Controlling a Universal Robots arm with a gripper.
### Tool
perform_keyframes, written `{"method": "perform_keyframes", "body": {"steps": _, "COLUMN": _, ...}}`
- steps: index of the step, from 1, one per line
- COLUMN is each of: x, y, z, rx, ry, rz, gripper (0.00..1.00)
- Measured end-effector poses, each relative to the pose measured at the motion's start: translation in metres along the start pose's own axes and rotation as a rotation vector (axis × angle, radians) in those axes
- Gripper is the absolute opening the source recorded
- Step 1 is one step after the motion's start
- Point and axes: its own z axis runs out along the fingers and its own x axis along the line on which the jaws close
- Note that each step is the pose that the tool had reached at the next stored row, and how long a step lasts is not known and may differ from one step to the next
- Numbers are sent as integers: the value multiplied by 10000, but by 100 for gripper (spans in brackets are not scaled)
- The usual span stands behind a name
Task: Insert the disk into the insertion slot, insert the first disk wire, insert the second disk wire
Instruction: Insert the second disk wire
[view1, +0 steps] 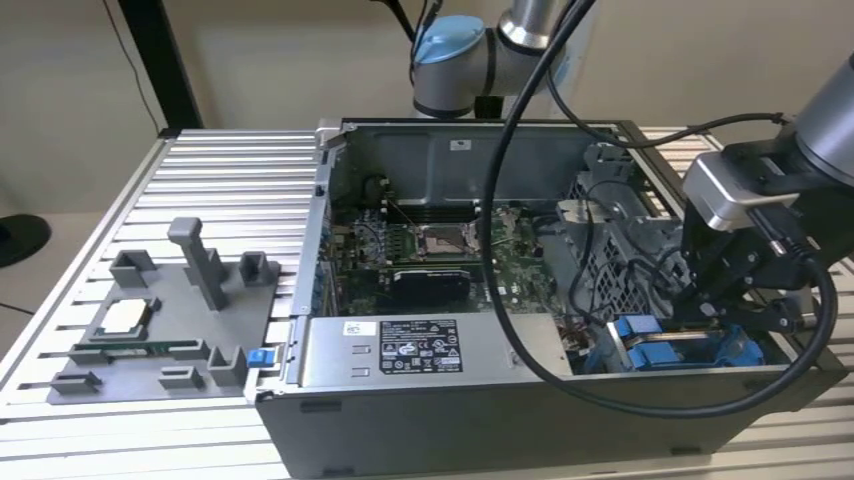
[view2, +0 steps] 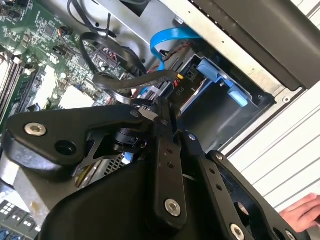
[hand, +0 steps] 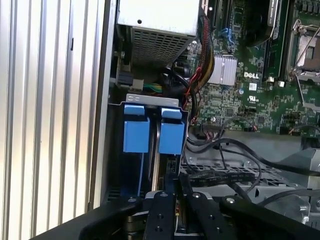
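Right now the claw (view1: 721, 300) hangs low over the drive-bay corner of the open computer case (view1: 400, 420), at the exterior view's right, just above the blue rails of the insertion slot (view1: 674, 350). In the first wrist view the slot (hand: 150, 130) shows as a grey metal bay with two blue plastic tabs side by side, its long axis running straight away from the claw (hand: 172, 200), so the bay lies directly ahead of the fingertips and not off to either side. The claw's black linkages are drawn in until the fingers (view2: 162, 130) meet in a narrow line, so I judge it clenched, though what, if anything, is pinched there I cannot tell; a black wire (view2: 120, 85) loops just beside the tips and may be what it grips. The disk itself I cannot pick out with certainty: a thin pale edge between the blue tabs could be it, already seated in the bay, but that is a judgement. A flat blue cable (view2: 170, 42) curves above the bay toward the motherboard (view1: 414, 250). The grey power supply (view1: 420, 350) sits along the case's near wall, beside the bay. A hand (view2: 302, 210) shows at the edge of the second wrist view, on the ribbed counter (view1: 200, 190), well apart from the bay.
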Motion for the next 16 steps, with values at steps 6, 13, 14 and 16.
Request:
{"method": "perform_keyframes", "body": {"steps": 6, "x": 3, "y": -11, "z": 8, "rx": 4, "ry": 2, "rz": 1, "gripper": 0}}
{"method": "perform_keyframes", "body": {"steps": 13, "x": 11, "y": -12, "z": 65, "rx": 4, "ry": 16, "rz": 4, "gripper": 0}}
{"method": "perform_keyframes", "body": {"steps": 14, "x": 13, "y": -12, "z": 77, "rx": 4, "ry": 14, "rz": 6, "gripper": 0}}
{"method": "perform_keyframes", "body": {"steps": 16, "x": 16, "y": -12, "z": 99, "rx": 5, "ry": 2, "rz": 7, "gripper": 0}}
